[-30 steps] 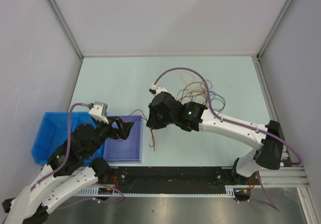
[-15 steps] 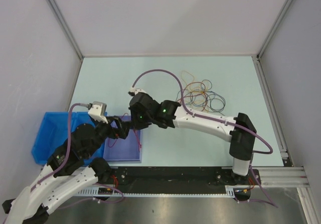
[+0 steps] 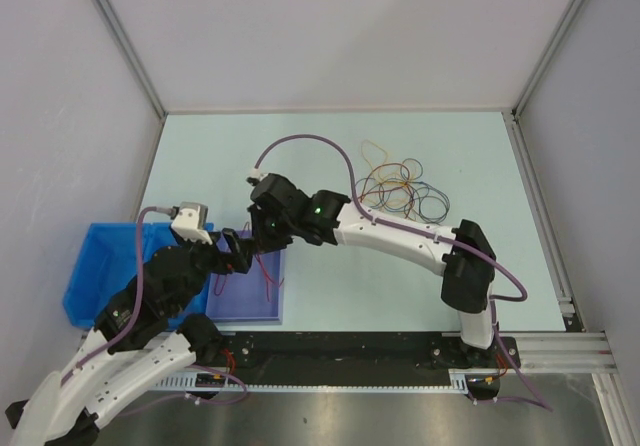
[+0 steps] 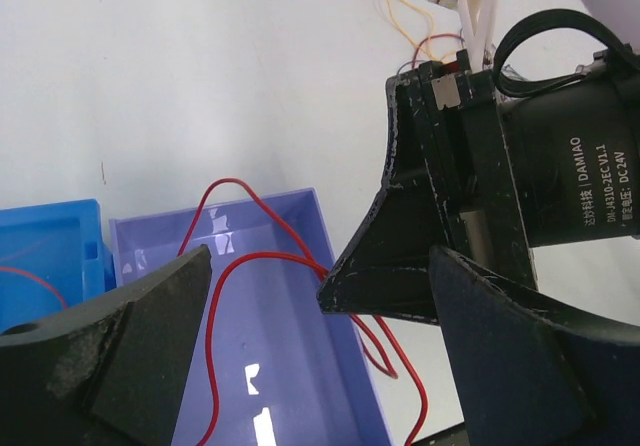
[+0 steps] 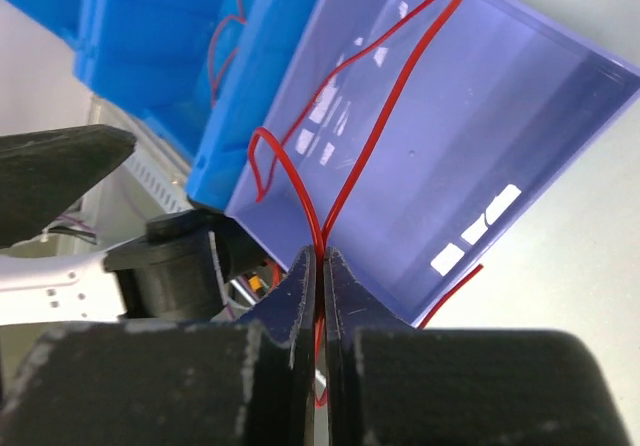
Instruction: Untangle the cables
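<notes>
The tangle of thin cables (image 3: 405,188) in orange, yellow, blue and dark tones lies on the table at the back right. One red cable (image 5: 370,136) is apart from it, pinched in my right gripper (image 5: 321,258), which is shut on it above the near corner of the purple tray (image 5: 480,136). The red cable (image 4: 230,266) loops down into the purple tray (image 4: 270,356) and partly trails outside its right wall. My left gripper (image 4: 320,253) stands open right beside the right gripper (image 3: 262,241), nothing between its fingers.
A blue bin (image 3: 100,266) adjoins the purple tray (image 3: 240,304) on the left, with another red wire (image 4: 25,278) inside. Both stand at the table's front left edge. The right arm (image 3: 400,238) stretches across the middle of the table.
My right gripper has carried the red cable leftward from the table's middle to over the purple tray, next to the left gripper. The left arm has barely moved.
</notes>
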Controlling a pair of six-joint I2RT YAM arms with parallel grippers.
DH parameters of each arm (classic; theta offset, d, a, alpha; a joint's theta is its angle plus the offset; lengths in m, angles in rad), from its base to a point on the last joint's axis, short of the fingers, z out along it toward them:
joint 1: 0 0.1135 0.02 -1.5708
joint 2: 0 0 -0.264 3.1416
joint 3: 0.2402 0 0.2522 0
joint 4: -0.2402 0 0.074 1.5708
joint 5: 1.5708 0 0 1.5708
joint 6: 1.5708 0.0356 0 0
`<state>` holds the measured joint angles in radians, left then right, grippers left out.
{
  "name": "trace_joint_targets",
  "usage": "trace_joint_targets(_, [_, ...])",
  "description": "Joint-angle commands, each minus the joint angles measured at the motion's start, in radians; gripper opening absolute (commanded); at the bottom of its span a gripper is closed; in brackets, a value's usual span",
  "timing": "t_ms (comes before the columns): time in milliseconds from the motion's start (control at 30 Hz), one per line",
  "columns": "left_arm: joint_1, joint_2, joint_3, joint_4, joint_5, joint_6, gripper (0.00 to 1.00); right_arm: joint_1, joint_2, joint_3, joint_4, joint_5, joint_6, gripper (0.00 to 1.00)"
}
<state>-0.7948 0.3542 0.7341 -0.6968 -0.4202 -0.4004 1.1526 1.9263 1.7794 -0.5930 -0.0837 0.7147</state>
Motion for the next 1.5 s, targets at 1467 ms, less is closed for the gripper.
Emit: trace_joint_targets(1467, [0.043, -0.179, 0.017, -0.058, -0.43, -0.201, 1.0, -0.005, 0.174, -0.143, 0.191, -0.048, 0.115, 0.0])
